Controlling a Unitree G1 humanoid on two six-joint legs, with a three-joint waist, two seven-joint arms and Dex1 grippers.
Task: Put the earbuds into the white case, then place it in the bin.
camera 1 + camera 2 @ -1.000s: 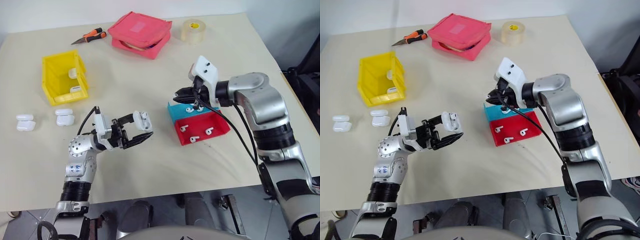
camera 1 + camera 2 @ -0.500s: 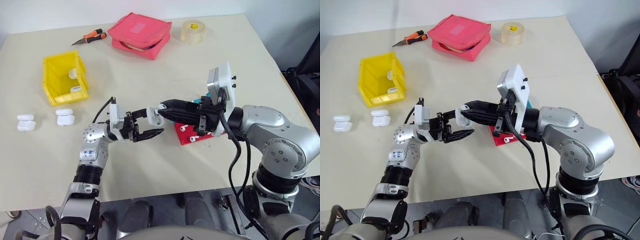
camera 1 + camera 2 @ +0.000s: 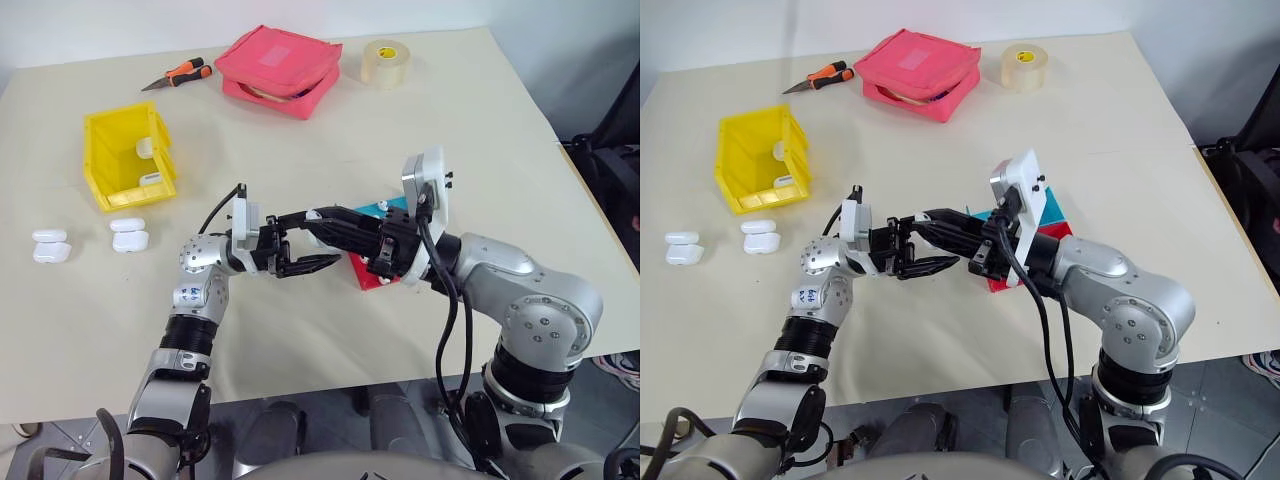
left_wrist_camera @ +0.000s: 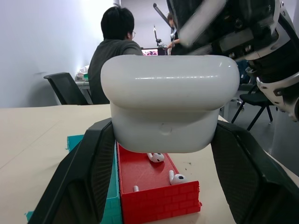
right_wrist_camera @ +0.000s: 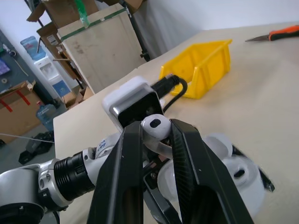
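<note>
White case (image 4: 170, 105) sat tight in my left gripper (image 3: 300, 243). My right gripper (image 5: 156, 140) pinched one earbud (image 5: 155, 127) just above it.

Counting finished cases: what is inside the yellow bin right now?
Two small white cases lie inside the boxy yellow plastic bin: one against its back wall, another near the front lip. The floor just behind the bin's near wall is hidden.

— Where is the white case (image 4: 169, 105) sitting?
— It is being held up over the table, lid open.
— And the earbuds (image 4: 176, 178)?
— Some are lying in the red tray. The yellow bin (image 3: 128, 158) is standing far off.
</note>
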